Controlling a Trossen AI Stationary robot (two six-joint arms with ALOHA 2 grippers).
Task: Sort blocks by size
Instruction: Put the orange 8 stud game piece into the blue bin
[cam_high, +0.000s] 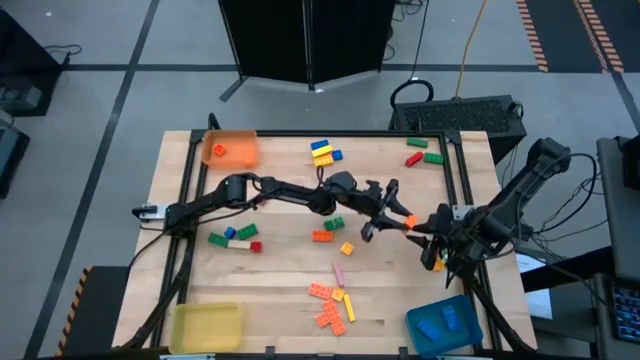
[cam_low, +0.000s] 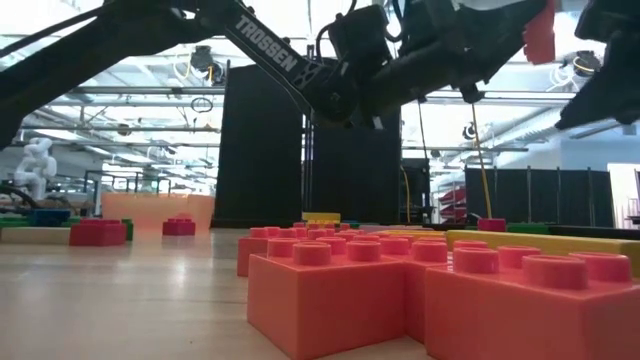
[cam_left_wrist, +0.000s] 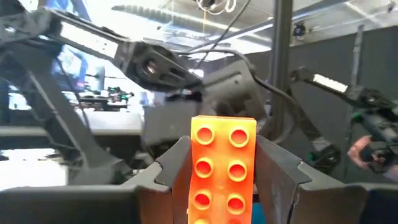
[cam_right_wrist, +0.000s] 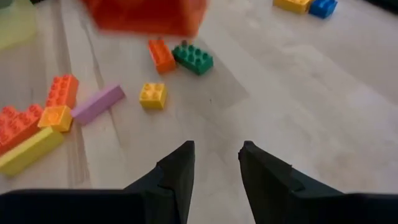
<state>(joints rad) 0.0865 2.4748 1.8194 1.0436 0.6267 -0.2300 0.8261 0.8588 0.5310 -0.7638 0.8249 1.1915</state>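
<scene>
The left gripper (cam_left_wrist: 221, 180) is clamping an orange brick (cam_left_wrist: 222, 168) between its fingers, holding it in the air over the middle of the table (cam_high: 280, 275), at about three o'clock from centre in the high view. The right gripper (cam_right_wrist: 216, 165) is hanging just beside it with its fingers narrowly parted and nothing between them (bare wood shows in the gap).

The two grippers are crowding each other, so the likely trouble is a clash: if either arm is swinging across, a knock could twist the brick loose and send it among the scattered blocks (cam_high: 333, 305) below. A handover attempted here could also fumble if the left lets go too soon.

The brick is a two-stud-wide bar, its long axis running along the left fingers and outward past their tips, its studded face turned toward the wrist camera.
</scene>
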